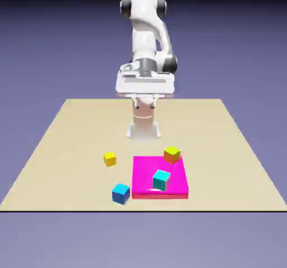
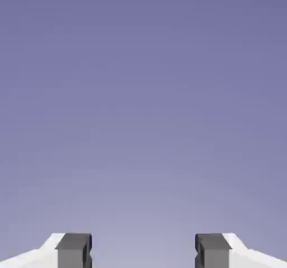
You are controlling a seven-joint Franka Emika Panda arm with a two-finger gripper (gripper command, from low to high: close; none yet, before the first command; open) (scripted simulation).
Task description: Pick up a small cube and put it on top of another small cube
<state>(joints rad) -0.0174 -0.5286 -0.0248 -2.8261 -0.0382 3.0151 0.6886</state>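
Gripper (image 2: pixel 143 253): spread, empty — high over the table's (image 1: pixel 67 143) far edge.
Small cube (image 1: pixel 110 159): alone on the table, left of the magenta slab (image 1: pixel 147 183).

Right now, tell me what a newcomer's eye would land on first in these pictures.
The magenta slab near the table's front edge, with a cyan cube on it and an orange-and-green cube at its far corner. The white arm towers behind, its gripper open and empty. The small cube sits alone at the exterior view's left.
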